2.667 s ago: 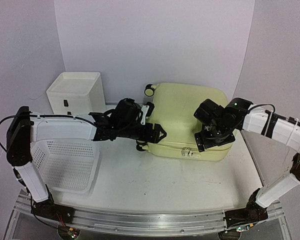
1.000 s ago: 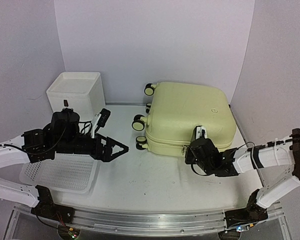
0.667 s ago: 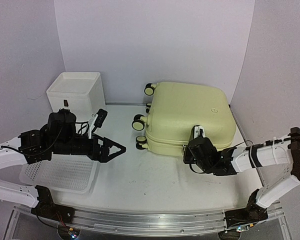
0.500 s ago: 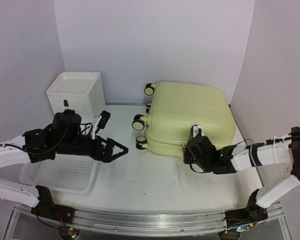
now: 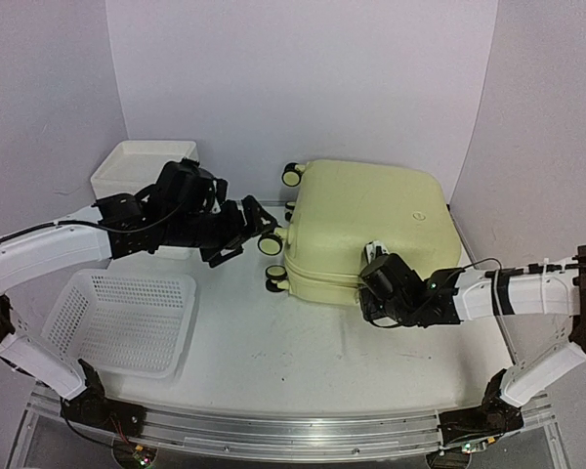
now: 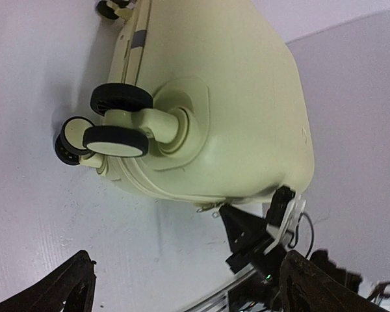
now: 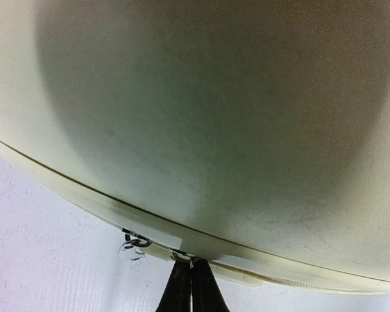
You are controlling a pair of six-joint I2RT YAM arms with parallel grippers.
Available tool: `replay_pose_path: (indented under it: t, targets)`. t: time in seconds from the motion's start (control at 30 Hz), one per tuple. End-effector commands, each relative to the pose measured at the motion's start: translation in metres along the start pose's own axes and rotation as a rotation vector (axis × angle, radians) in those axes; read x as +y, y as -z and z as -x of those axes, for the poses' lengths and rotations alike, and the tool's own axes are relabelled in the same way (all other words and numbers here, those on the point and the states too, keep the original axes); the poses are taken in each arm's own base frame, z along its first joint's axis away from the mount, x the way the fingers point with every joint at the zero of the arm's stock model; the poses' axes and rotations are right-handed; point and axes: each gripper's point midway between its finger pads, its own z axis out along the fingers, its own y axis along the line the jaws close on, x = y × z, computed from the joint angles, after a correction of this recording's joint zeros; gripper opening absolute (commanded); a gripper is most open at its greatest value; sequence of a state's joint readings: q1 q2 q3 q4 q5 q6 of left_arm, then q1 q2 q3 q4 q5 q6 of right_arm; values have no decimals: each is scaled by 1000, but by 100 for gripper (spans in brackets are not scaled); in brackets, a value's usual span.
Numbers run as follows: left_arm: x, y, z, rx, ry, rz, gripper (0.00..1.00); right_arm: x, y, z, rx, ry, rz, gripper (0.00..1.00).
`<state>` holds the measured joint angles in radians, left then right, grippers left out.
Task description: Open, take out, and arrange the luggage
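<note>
Luggage (image 5: pixel 371 225) lies flat and shut, right-centre of the counter (image 5: pixel 293 362) toward the back wall, wheels (image 5: pixel 270 241) pointing left. Right gripper (image 5: pixel 367 296) sits at the near side seam, jaws closed, tips touching the zipper line just beside a small metal pull (image 7: pixel 133 248); can't tell if anything is pinched. Left gripper (image 5: pixel 249 233) hangs just left of the wheel end, jaws spread wide, holding nothing. White box (image 5: pixel 137 171) is behind the left arm, perforated basket (image 5: pixel 127 322) front left.
</note>
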<state>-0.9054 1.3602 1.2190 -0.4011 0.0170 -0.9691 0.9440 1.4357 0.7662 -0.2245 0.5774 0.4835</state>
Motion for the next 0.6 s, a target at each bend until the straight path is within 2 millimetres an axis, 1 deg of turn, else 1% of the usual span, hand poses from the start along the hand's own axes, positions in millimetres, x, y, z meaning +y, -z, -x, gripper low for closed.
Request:
replay_pose_path:
  t: [0.0, 0.07, 0.17, 0.2, 0.3, 0.33, 0.4, 0.5, 0.57]
  targets:
    - [4, -15, 31, -64, 379, 56, 97, -10, 11, 20, -27, 38, -26, 0]
    - [13, -28, 30, -55, 504, 85, 95, -10, 11, 19, -19, 66, -28, 0]
    - [15, -48, 32, -47, 611, 104, 97, -9, 12, 20, -14, 107, -24, 0]
    - [12, -55, 28, -19, 651, 103, 98, -9, 13, 21, -13, 120, -20, 0]
    - [12, -77, 26, -2, 724, 121, 99, -6, 13, 21, -6, 149, -10, 0]
    - [15, -86, 25, -2, 748, 134, 99, -5, 12, 20, -1, 162, -5, 0]
    - [21, -97, 25, -12, 798, 153, 99, -1, 9, 17, 14, 190, 6, 0]
    - [30, -116, 24, -29, 842, 186, 99, -2, 6, 13, 26, 222, -2, 0]
    - [32, -126, 23, -28, 855, 196, 95, -2, 6, 12, 26, 230, -7, 0]
